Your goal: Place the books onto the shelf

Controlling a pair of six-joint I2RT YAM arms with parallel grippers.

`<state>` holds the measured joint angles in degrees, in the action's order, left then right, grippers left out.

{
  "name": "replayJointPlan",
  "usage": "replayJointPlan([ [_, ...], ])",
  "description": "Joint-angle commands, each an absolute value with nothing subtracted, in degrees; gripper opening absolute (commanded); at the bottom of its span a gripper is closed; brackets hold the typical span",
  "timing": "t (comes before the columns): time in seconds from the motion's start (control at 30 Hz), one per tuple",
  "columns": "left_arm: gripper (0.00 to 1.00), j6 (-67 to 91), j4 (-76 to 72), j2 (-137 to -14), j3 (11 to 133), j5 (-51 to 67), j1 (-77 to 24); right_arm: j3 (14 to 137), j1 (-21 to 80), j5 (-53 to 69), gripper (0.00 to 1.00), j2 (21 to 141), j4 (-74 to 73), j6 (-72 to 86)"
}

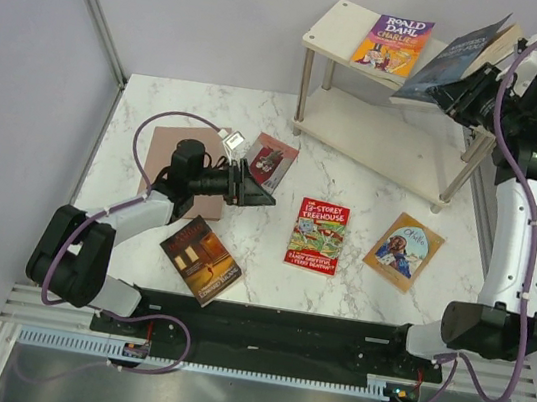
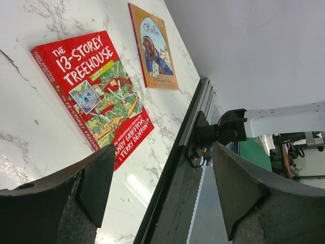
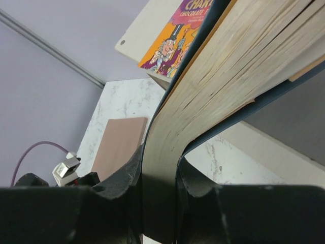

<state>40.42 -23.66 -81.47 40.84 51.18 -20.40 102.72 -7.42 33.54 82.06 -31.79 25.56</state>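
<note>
The table (image 1: 352, 183) at mid-frame looks like glossy white marble veined grey, the shelf (image 1: 340, 25) at upper right has matt cream boards on shiny metal posts (image 1: 305, 83), the red book (image 2: 94, 91) has a glossy paper cover, and the dark blue book (image 3: 228, 66) shows rough yellowed page edges.

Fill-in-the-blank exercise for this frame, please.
The right gripper is shut on the raised book, whose cover is dark ___.
The Roald Dahl book lies on the ___ tier of the shelf.
The left gripper is ___.
The Treehouse book lies on the ___.
Missing: blue; top; open; table.
</note>
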Motion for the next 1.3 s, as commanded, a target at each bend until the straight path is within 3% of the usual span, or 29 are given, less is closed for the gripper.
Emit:
replayJointPlan([
  [0.0, 0.82, 38.6, -24.7, -80.0, 40.6, 52.1, -20.7, 109.5, -11.9, 44.5, 0.0, 85.1, -19.4, 30.6],
  [0.27, 0.82, 39.3, -24.7, -79.3, 40.7, 52.5, -21.1, 112.4, -19.9, 52.6, 0.0, 93.2, -13.7, 40.9],
  [0.83, 0.82, 40.1, -24.5, -79.6, 41.7, 52.5, -21.5, 104.9, -20.5, 57.0, 0.09, 93.2, -12.7, 43.6],
  [1.1, 0.82, 40.0, -24.1, -79.5, 41.6, 52.6, -21.6, 100.9, -20.6, 58.4, 0.38, 95.5, -14.0, 44.3],
  [1.27, 0.82, 39.5, -23.3, -79.4, 41.7, 52.6, -21.6, 99.0, -20.6, 57.0, 0.5, 95.1, -16.4, 41.6],
])
